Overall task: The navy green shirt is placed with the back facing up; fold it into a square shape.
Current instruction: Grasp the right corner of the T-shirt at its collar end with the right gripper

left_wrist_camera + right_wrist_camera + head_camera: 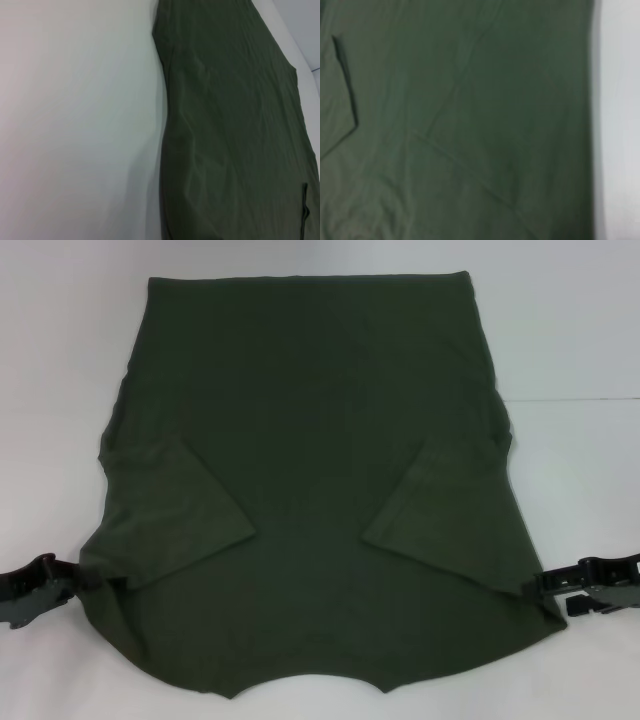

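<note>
From the head camera, the navy green shirt (310,480) lies spread flat on the white table (70,360), its curved neckline at the edge nearest the robot and its hem at the far edge. Both short sleeves are already turned inward onto the body, 2 angled flaps, so the outline is narrowed to a rough trapezoid; that reads as the first stage of squaring it up. The left gripper (45,585) sits at the shirt's near left corner, by the shoulder, and the right gripper (560,585) at the near right corner. Each touches or overlaps the cloth edge there. The left pair of fingers is closed on fabric; I cannot tell whether the right pair is apart or closed on it: the tips are lost against the dark cloth. Their placement at the 2 shoulder corners suggests they are set to lift the neckline end and carry it toward the hem, a judgement only.

The left wrist camera shows the shirt (235,130) as a long green field with soft ripples, its side edge running against bare table (75,120). No fingers appear.

The right wrist camera is filled with the shirt (460,120), showing the edge of 1 folded sleeve and a few shallow creases, with a strip of table (620,120) beside the shirt's side edge. Again no fingers appear.

Nothing else rests near the shirt, so only the loose sleeve flaps could slip during a fold.
</note>
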You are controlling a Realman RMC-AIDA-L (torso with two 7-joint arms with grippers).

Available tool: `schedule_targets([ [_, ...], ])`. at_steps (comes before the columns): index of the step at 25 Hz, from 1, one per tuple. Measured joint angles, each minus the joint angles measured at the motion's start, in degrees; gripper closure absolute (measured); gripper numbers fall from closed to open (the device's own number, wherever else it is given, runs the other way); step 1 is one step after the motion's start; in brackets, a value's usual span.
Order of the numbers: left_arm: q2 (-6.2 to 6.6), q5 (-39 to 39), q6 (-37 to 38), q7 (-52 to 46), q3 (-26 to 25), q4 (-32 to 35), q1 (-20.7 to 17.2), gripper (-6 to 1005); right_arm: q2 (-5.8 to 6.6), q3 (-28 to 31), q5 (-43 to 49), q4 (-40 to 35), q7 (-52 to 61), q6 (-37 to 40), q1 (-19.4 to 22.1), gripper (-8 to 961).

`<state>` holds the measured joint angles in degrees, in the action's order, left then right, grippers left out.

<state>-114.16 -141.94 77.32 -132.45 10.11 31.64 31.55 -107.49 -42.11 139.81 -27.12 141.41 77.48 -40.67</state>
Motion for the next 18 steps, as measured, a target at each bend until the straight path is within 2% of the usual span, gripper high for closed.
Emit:
schedule_targets([
  [4,0.0,0.0,0.19,0.0,0.0,-0.04,0.01,970,0.05,0.11,0.46,0.19,-0.21,-0.45,-0.05,54],
  [18,0.0,0.94,0.74,-0.01,0.04,-0.09,0.08,970,-1.38,0.2,0.19,0.57,-0.68,1.33,-0.63,53],
])
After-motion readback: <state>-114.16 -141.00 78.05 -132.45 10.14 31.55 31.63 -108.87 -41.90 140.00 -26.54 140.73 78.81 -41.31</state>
